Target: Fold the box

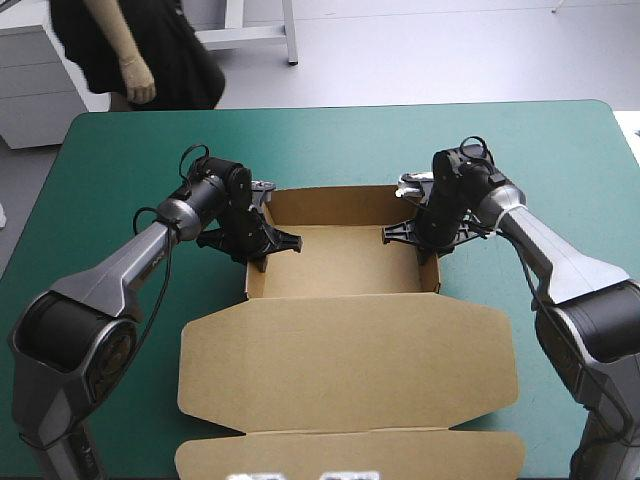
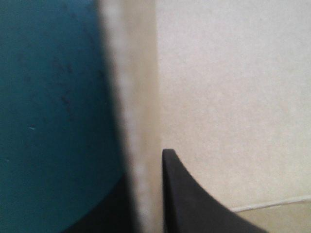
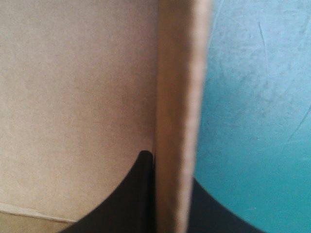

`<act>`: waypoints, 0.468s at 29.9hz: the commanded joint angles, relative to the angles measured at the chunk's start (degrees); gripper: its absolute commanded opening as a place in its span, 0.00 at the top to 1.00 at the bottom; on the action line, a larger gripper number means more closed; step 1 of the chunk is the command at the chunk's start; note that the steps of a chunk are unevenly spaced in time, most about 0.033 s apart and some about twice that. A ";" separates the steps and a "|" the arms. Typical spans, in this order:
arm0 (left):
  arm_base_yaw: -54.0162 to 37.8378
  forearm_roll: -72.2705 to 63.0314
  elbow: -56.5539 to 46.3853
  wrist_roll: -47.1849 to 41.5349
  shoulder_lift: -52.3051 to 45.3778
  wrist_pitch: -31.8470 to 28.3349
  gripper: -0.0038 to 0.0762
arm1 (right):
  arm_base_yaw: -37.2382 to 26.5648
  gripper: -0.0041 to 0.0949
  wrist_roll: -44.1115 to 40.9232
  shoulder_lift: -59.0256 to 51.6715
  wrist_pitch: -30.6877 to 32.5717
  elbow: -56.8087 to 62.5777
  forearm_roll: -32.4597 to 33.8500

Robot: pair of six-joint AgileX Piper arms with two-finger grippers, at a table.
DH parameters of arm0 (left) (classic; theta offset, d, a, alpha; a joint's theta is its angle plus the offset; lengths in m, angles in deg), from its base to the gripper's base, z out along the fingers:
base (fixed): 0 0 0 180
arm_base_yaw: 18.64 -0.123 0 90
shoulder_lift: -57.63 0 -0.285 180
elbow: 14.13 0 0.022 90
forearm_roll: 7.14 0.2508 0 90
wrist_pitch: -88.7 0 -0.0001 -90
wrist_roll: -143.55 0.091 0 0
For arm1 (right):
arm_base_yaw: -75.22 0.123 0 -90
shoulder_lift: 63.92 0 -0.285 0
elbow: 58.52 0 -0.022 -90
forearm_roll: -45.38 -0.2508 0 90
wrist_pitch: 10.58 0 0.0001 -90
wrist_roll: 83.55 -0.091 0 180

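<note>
High view puts the box (image 1: 340,265) at mid-frame, an open tray with its lid (image 1: 345,360) flat toward the bottom edge. Our left gripper (image 1: 262,243) and right gripper (image 1: 412,236) each pinch a side wall, nearly closed on the board; we should press evenly, walls upright.

The teal-green table cover (image 1: 330,140) lies flat, its far corners rounded.
</note>
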 commanded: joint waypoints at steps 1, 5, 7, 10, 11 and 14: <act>0.20 -0.92 1.46 5.72 -3.01 -0.29 0.91 | -0.60 0.81 2.26 -2.89 -0.44 -1.62 5.35; 0.20 -1.29 1.46 5.72 -3.01 -0.84 0.73 | -0.60 0.57 2.26 -2.89 -0.44 -1.72 5.80; 0.20 -1.80 1.46 5.72 -3.01 -1.05 0.61 | -0.60 0.49 2.26 -2.89 -0.44 -2.18 6.54; 0.20 -1.79 1.46 5.72 -3.01 -1.05 0.43 | -0.60 0.46 2.26 -2.89 -0.44 -3.99 7.23; 0.20 -1.79 1.46 5.72 -3.01 -1.05 0.37 | -0.60 0.46 2.26 -2.89 -0.44 -4.70 7.23; 0.20 -1.79 1.61 5.72 -3.01 -0.51 0.28 | -0.60 0.46 2.26 -3.00 -0.44 -7.26 7.49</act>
